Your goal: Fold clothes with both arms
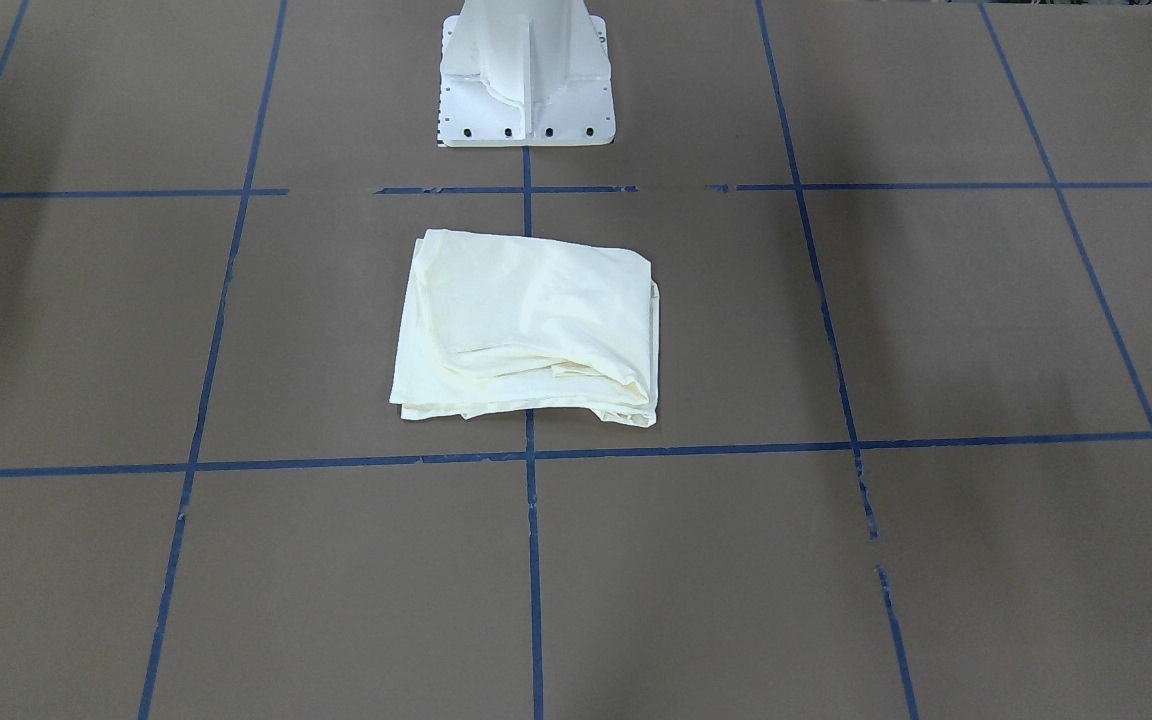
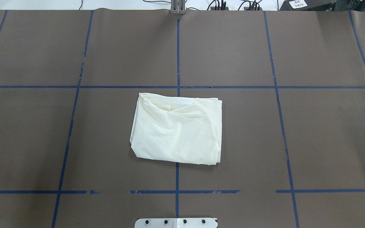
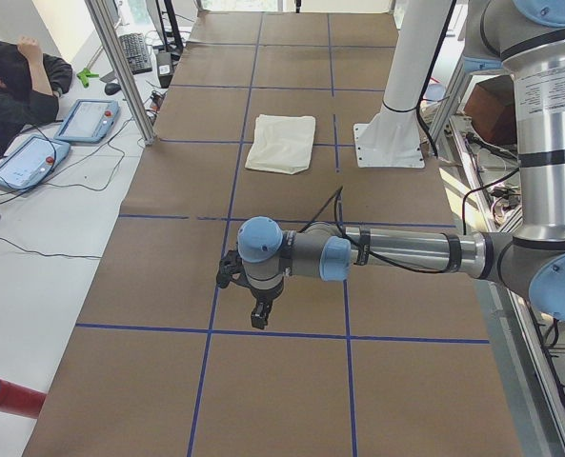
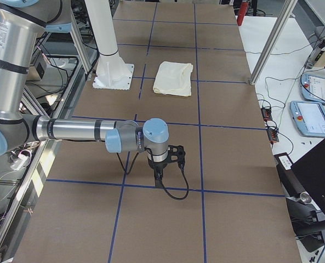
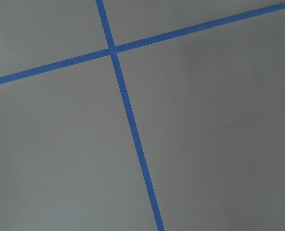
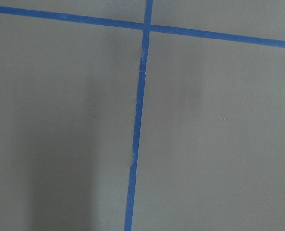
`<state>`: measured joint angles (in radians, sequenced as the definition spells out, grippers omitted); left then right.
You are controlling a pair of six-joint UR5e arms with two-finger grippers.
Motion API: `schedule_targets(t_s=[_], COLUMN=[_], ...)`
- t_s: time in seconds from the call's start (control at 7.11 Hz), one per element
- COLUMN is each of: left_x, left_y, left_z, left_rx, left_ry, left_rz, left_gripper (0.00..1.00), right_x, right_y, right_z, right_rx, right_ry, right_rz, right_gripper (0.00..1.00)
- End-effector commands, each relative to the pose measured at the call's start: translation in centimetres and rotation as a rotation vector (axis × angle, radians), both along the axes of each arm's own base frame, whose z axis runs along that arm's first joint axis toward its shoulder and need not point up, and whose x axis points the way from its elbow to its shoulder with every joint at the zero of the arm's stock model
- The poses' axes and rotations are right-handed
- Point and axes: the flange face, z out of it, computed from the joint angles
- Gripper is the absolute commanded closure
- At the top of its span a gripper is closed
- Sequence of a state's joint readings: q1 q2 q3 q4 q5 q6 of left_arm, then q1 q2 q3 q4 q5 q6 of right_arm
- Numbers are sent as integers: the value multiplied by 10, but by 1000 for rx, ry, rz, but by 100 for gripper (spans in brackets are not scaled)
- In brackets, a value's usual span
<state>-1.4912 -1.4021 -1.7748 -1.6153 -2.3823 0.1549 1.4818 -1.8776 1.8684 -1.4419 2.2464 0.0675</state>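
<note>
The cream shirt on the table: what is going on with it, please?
The cream shirt lies folded into a compact rectangle, plain side up, on the brown table before the white pedestal base. Nothing touches it. The left arm and the right arm reach out low over the table, far from it at opposite ends, the left end effector and the right end effector pointing down. Both of these are wide open.
</note>
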Motion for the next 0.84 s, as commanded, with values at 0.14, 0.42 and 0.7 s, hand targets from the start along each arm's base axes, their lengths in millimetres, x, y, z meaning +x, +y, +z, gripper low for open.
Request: schedule_targets(t_s=[0.14,0.42,0.7], left_x=[0,0,0], left_y=[0,0,-1], left_z=[0,-1,-1], left_rx=[0,1,-1], left_ry=[2,2,0], left_rz=[0,0,-2], left_gripper=[0,0,0], right_x=[0,0,-1], right_y=[0,-1,-4], right_z=[0,-1,-7], right_rx=[0,3,15], right_ry=[-1,-3,-5], right_rz=[0,0,-1], right_gripper=[0,0,0])
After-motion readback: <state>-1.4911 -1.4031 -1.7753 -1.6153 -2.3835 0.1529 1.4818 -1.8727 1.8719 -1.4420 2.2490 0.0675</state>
